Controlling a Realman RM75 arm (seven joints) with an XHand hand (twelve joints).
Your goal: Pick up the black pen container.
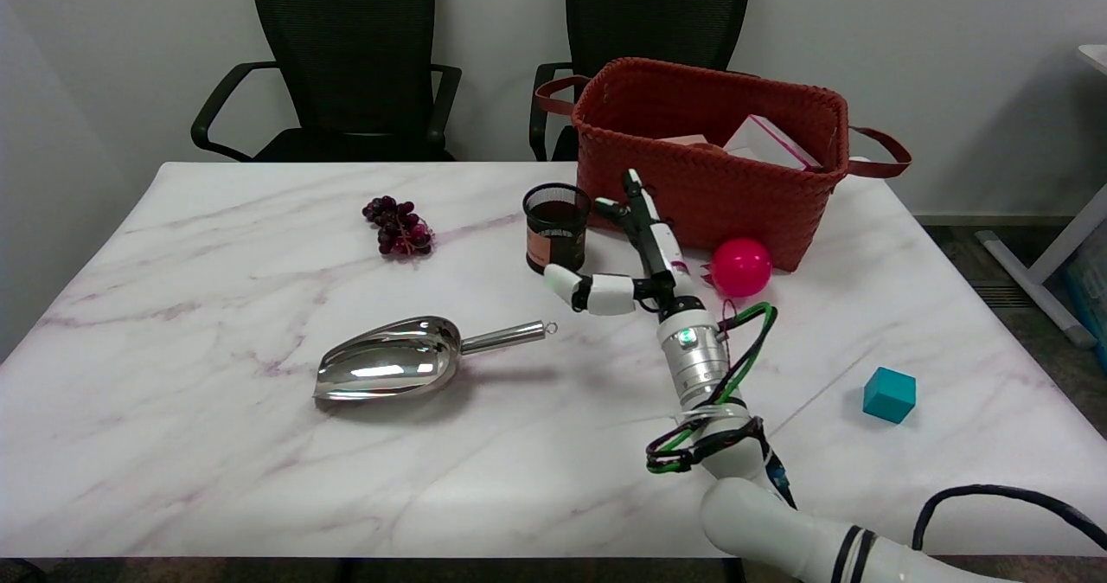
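The black mesh pen container (555, 229) stands upright on the marble table (216, 445), just left of the red basket, with an orange label on its front. My right hand (636, 254) is open right beside it on the right. The thumb reaches toward the container's lower right side and the fingers (638, 202) point up along its right rim. Nothing is held, and I cannot tell whether the thumb touches the container.
A red woven basket (761, 194) with boxes inside stands behind the hand. A pink ball (741, 266) lies at its front. A steel scoop (406, 360), dark grapes (398, 226) and a teal cube (889, 394) lie on the table. Two black chairs stand behind.
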